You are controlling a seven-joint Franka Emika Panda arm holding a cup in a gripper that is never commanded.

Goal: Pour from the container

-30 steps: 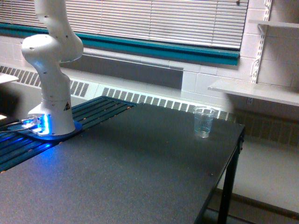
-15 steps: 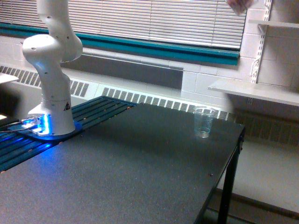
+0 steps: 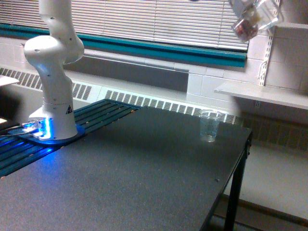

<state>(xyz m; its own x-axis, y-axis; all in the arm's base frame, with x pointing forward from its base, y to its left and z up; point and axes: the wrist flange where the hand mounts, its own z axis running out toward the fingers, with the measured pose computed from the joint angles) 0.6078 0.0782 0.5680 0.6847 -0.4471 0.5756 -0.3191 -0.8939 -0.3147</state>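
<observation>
- Nearest the camera, a dark speckled bench [image 3: 144,183] fills the lower part of the exterior view, and most of its surface is bare.
- On the exterior view's left, the white base of the robot arm [image 3: 53,86] stands on the slatted platform beside the bench with a blue glow at its foot; the arm rises out of the top of the picture.
- Farther back, near the bench's far right corner, an upright clear cup with faint printed markings [image 3: 209,126] stands alone.
- High above that cup, at the top right edge, the container [image 3: 252,18] hangs tilted in the air, well apart from the cup, with reddish-brown bits showing through its clear wall.
- The fingers are cut off by the top edge, so how far they are open cannot be told.
- Judging by its look, the container is thin clear plastic: light, smooth and easily squashed, so a gentle hold around the middle of its wall would suit it best.
- Behind everything are window blinds [image 3: 159,19], a teal sill and a wall shelf [image 3: 269,94].
</observation>
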